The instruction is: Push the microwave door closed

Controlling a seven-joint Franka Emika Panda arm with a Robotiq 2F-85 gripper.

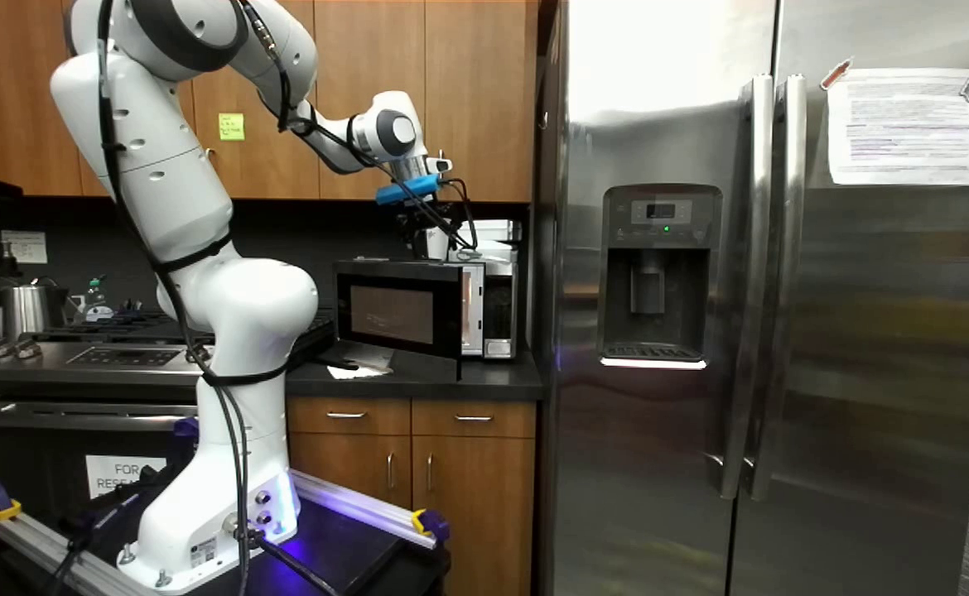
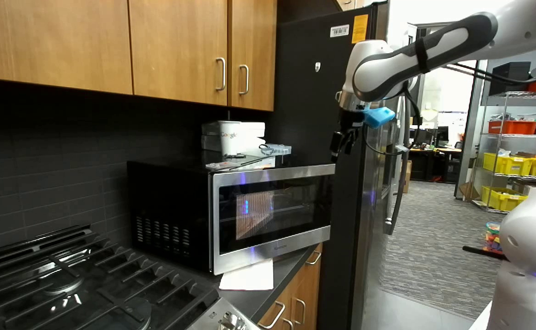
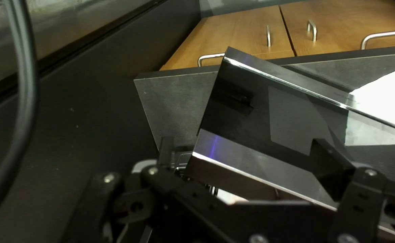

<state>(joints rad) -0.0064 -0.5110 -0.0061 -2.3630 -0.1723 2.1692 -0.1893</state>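
The microwave door [image 1: 392,319] stands partly open, with a lit gap between its free edge and the control panel in an exterior view. Its steel-framed dark glass face also shows in an exterior view [image 2: 272,215]. The wrist view shows the door [image 3: 244,101] from above, with light from the interior under its top edge. My gripper [image 2: 342,149] points down above the door's free end. In the wrist view my gripper [image 3: 244,150] has its fingers wide apart with nothing between them. One finger appears past the free edge, the other over the outer face. I cannot tell whether they touch it.
The fridge [image 1: 658,463] stands close beside the microwave [image 2: 172,206]. A white cup [image 2: 229,137] and boxes sit on top of the microwave. A white paper [image 2: 249,277] lies on the counter under the door. Wooden cabinets [image 2: 181,41] hang above, and a gas stove [image 2: 66,284] is alongside.
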